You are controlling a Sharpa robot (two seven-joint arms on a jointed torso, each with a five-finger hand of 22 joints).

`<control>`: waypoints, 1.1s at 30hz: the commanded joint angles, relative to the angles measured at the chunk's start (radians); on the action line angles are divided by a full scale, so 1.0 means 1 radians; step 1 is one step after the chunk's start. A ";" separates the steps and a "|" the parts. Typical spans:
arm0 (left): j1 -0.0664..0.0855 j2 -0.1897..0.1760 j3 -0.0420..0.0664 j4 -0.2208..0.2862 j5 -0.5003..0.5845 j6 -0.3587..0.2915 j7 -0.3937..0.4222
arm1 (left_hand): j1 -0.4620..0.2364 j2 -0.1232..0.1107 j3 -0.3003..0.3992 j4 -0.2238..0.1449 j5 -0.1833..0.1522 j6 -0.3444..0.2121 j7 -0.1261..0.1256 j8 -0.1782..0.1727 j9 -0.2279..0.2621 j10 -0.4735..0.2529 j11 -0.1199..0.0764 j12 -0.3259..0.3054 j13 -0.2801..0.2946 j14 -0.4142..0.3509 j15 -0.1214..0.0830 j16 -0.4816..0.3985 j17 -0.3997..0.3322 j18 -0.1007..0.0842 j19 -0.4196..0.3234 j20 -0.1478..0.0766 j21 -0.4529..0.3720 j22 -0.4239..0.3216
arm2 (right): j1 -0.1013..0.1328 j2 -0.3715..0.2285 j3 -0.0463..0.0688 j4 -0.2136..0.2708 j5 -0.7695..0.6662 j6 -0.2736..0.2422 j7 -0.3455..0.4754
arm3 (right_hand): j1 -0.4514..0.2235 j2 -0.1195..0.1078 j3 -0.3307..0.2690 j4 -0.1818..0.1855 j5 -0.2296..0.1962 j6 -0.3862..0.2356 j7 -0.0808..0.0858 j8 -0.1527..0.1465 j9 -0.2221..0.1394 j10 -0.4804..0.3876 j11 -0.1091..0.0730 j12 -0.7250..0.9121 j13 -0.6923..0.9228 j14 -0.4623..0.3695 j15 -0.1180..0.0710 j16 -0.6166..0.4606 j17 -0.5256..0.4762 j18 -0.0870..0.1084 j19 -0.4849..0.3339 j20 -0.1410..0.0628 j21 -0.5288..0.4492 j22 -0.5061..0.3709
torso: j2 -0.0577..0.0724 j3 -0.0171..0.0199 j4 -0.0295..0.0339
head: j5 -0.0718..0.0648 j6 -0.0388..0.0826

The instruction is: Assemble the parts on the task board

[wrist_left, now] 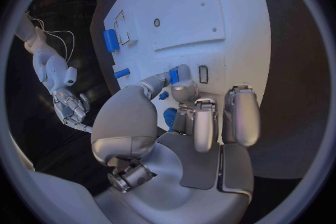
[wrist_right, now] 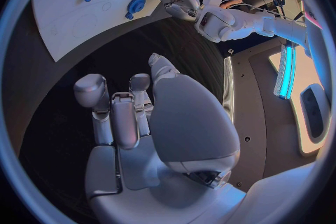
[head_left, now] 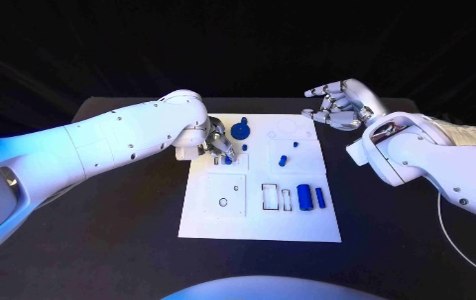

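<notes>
The white task board (head_left: pixel 260 226) lies mid-frame on the black worktop (head_left: pixel 109 238), with bare dark surface along both its long sides. The left hand (head_left: pixel 218 150) sits at the board's upper-left edge, fingertips pinching a small blue part (wrist_left: pixel 173 75). The right hand (head_left: pixel 340 106) hovers off the upper-right corner, fingers apart, holding nothing. Two blue cylinders (head_left: pixel 310 197) lie lower right.

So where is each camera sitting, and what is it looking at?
Head view: on the robot's head, looking down at the task board; both arms, left hand and right hand show.
Left wrist view: behind the left hand, facing the board.
Right wrist view: behind the right hand, facing the board's edge.
Shared: both wrist views also catch the other hand and blue parts.
</notes>
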 commanded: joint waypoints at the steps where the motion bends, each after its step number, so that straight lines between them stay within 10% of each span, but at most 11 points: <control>1: -0.006 0.002 -0.005 -0.006 -0.022 0.027 -0.011 | -0.020 -0.005 -0.029 0.012 -0.005 0.023 -0.019 -0.002 0.000 -0.004 -0.004 0.007 0.003 0.105 -0.005 0.003 0.263 -0.004 0.007 -0.004 0.000 0.088 | 0.000 0.000 0.000 0.002 -0.011 0.015 0.002 | -0.001 -0.002 -0.001 0.001 0.008 0.010 0.000 0.004 0.001 -0.006 0.001 -0.004 -0.001 0.048 -0.004 -0.008 0.022 0.018 -0.007 -0.004 -0.004 -0.001 | 0.000 0.0001 -0.0003 | -0.001 -0.001; 7: -0.006 -0.002 -0.005 -0.004 -0.028 0.027 -0.009 | -0.056 -0.017 -0.109 0.053 -0.013 0.034 -0.019 -0.003 0.000 -0.002 -0.004 0.010 0.006 0.105 -0.005 0.003 0.263 -0.004 0.007 -0.005 -0.002 0.088 | 0.000 -0.001 0.000 0.003 -0.011 0.017 0.002 | -0.001 -0.002 -0.001 0.001 0.008 0.010 0.000 0.004 0.001 -0.006 0.001 -0.004 -0.001 0.048 -0.004 -0.008 0.022 0.018 -0.007 -0.004 -0.004 -0.001 | 0.000 -0.0002 -0.0003 | -0.002 0.000; 10: -0.006 -0.008 -0.005 0.000 -0.029 0.022 -0.007 | -0.104 -0.033 -0.199 0.107 -0.156 0.042 -0.021 -0.005 -0.001 0.000 -0.005 0.013 0.007 0.105 -0.005 0.003 0.263 -0.004 0.008 -0.005 -0.002 0.089 | 0.000 -0.002 0.000 0.002 -0.011 0.018 0.003 | 0.001 -0.004 -0.002 -0.001 0.008 0.011 -0.001 0.004 0.000 -0.010 0.000 -0.009 -0.006 0.045 -0.004 -0.016 0.013 0.020 -0.014 -0.004 -0.012 -0.012 | 0.000 -0.0003 -0.0002 | -0.002 0.001; 12: -0.006 -0.013 -0.003 0.005 -0.029 0.017 -0.006 | -0.104 -0.040 -0.246 0.126 -0.185 0.044 -0.022 -0.007 -0.002 0.000 -0.006 0.013 0.008 0.105 -0.006 0.003 0.263 -0.004 0.008 -0.006 -0.003 0.090 | 0.000 -0.002 0.000 0.002 -0.011 0.019 0.003 | 0.001 -0.005 -0.002 -0.001 0.007 0.011 -0.001 0.004 0.000 -0.011 0.000 -0.010 -0.008 0.045 -0.004 -0.017 0.011 0.020 -0.015 -0.004 -0.013 -0.014 | 0.000 -0.0007 0.0000 | -0.003 0.001; 33: 0.003 -0.074 0.030 0.069 -0.009 -0.022 0.004 | -0.030 -0.018 -0.428 0.211 -0.217 0.049 -0.023 -0.014 -0.002 0.000 -0.007 0.013 0.008 0.105 -0.008 0.003 0.263 -0.003 0.008 -0.008 -0.009 0.090 | -0.002 0.003 0.000 -0.019 -0.011 0.022 0.002 | -0.003 -0.006 -0.004 -0.001 -0.001 0.009 0.000 0.002 0.000 -0.029 0.001 -0.036 -0.033 0.044 -0.003 -0.020 0.009 0.022 -0.019 -0.004 -0.018 -0.021 | 0.000 -0.0021 -0.0006 | -0.005 0.007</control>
